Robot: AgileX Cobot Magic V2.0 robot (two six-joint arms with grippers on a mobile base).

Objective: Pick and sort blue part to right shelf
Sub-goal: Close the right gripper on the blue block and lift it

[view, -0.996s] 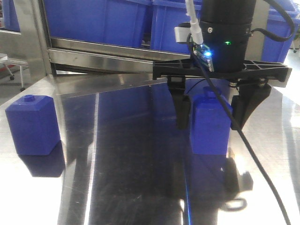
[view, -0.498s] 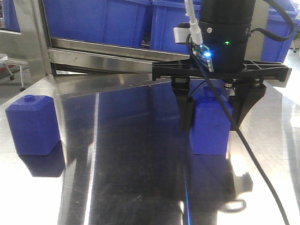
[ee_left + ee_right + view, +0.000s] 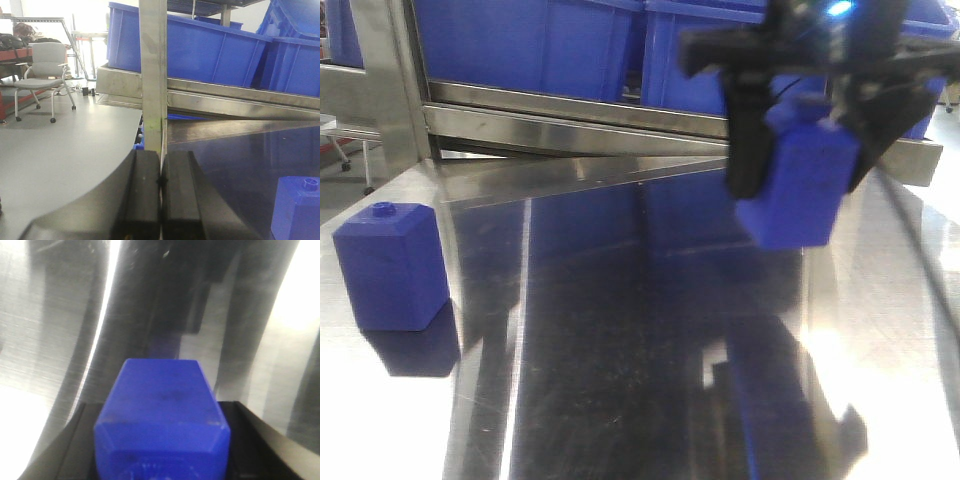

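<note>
Over the right side of the surface [image 3: 620, 380], the right hand [image 3: 800, 150] is now holding the blue part [image 3: 798, 205] up in the air, when half a second back it was sitting on the metal. The part's hanging tilted between the clamping fingers, solid blue, kinda blurry. The left hand [image 3: 161, 187] is sitting pinched together, empty.

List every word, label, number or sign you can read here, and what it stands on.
None can be read. The tall blue plastic block held in the right tool, the squat blue plastic block with a round knob, the blue plastic bins and the steel table show plain surfaces, no lettering.
</note>
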